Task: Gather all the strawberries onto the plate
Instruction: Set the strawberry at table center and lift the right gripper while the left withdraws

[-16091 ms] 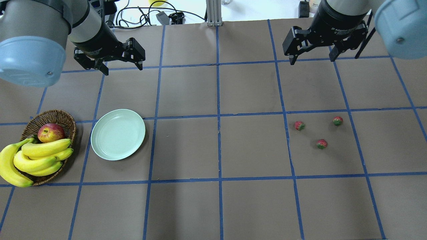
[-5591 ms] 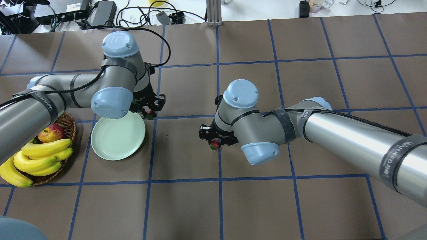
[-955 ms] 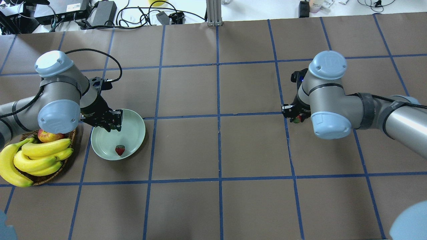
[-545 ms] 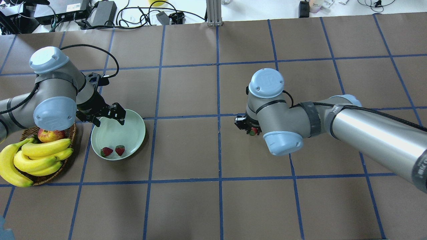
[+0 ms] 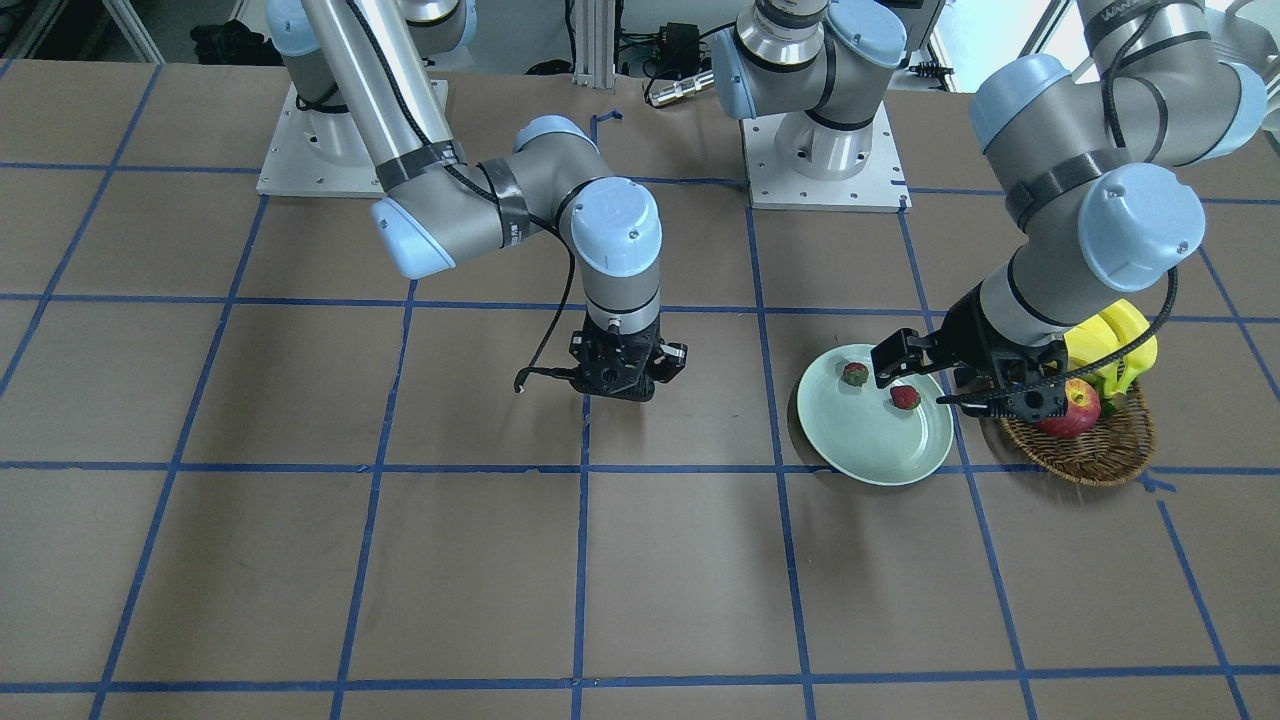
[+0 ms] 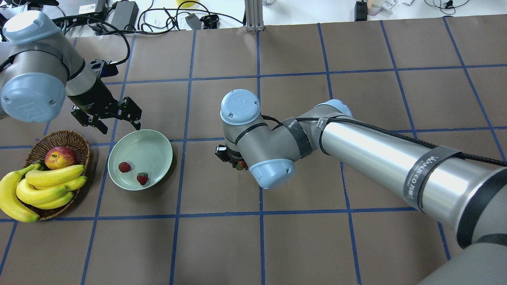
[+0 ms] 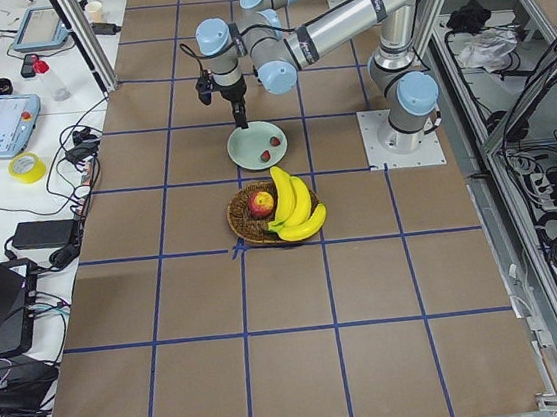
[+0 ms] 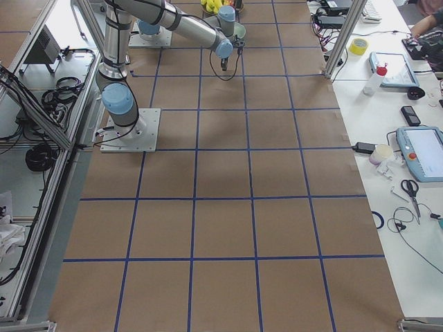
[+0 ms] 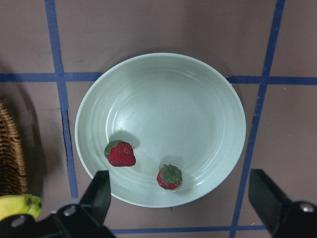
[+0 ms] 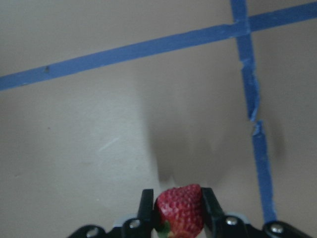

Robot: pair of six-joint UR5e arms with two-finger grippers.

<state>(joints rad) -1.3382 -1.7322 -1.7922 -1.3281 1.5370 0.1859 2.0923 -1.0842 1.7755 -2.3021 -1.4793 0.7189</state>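
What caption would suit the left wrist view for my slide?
Open left claw above the plate, which holds two strawberries; wicker basket at the frame's edge.

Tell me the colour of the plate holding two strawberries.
The plate is plain pale mint green, clearest in the left wrist view.
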